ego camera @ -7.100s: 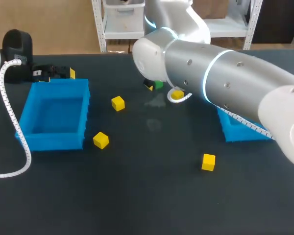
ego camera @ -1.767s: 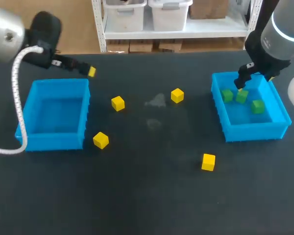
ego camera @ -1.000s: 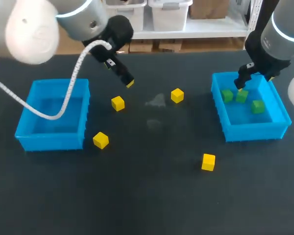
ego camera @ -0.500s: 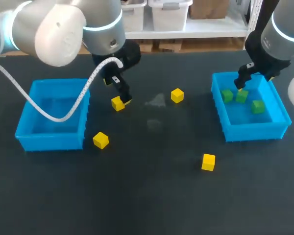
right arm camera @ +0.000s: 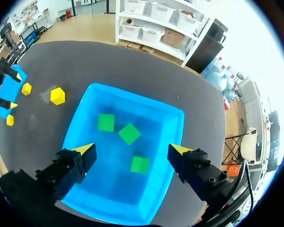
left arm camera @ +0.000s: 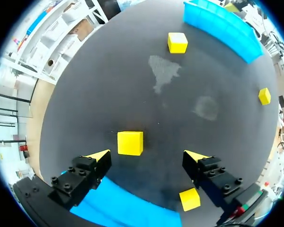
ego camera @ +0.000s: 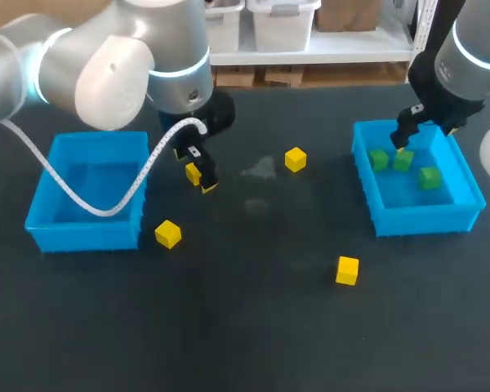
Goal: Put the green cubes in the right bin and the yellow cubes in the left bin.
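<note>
The left gripper (left arm camera: 146, 154) has swung from behind the left bin (ego camera: 90, 139) down over a yellow cube (left arm camera: 130, 143) — fingers apart, cube on the table (ego camera: 253, 327) between them, untouched, so a grasp looks next. The right gripper (right arm camera: 132, 149) is now spread above the right bin (right arm camera: 170, 113), which holds three green cubes (right arm camera: 129, 134).

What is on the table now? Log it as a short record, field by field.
left gripper: open around a yellow cube, not touching it
right gripper: open, above the right bin
green cubes: three, all in the right bin
yellow cubes: four, all on the table, outside the bins
left bin: no cube seen inside
</note>
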